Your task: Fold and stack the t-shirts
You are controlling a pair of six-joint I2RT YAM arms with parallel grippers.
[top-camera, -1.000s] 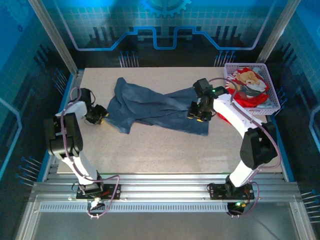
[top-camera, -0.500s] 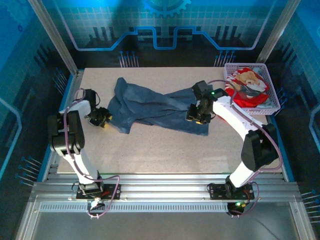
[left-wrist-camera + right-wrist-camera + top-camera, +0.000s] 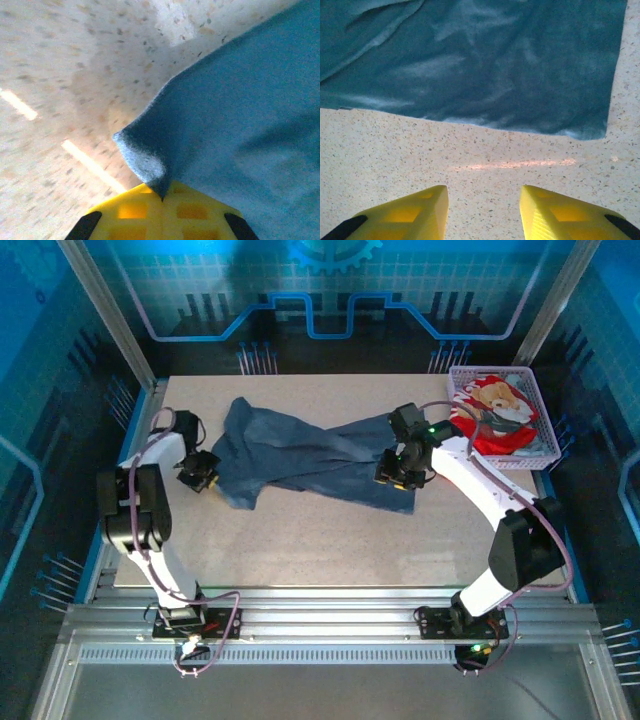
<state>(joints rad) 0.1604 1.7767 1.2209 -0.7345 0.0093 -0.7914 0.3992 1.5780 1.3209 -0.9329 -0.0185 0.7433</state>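
**Top view.** The blue t-shirt (image 3: 300, 455) lies crumpled and unfolded on the table (image 3: 300, 550), stretching from left of centre to right of centre of the frame. The left tool (image 3: 197, 472) sits at the shirt's left edge.

**Left wrist view.** At the bottom centre of the frame, the left tool's (image 3: 162, 195) yellow fingers are pressed together. They pinch an edge of the blue cloth (image 3: 240, 125), which rises in a small peak off the table. This hold probably serves to draw the edge outward and flatten the shirt before folding.

**Right wrist view.** The right tool (image 3: 397, 472) hangs at the shirt's right end. Its fingers stand apart and hold nothing (image 3: 484, 200), over bare table just below the straight edge of the cloth (image 3: 470, 60). The corner of that edge lies at the right of the frame. The tool appears placed to take this edge, so that both arms could stretch the shirt between them.

**Surroundings.** The red t-shirt (image 3: 495, 420), printed with a bear, is bunched in the basket (image 3: 537, 410) at the upper right of the top view. It seems to spill over the near rim, close beside the right arm.

**Likely hindrances.** The blue cloth has wrinkles and overlapping folds running across its middle. The basket also stands near the right arm's path.
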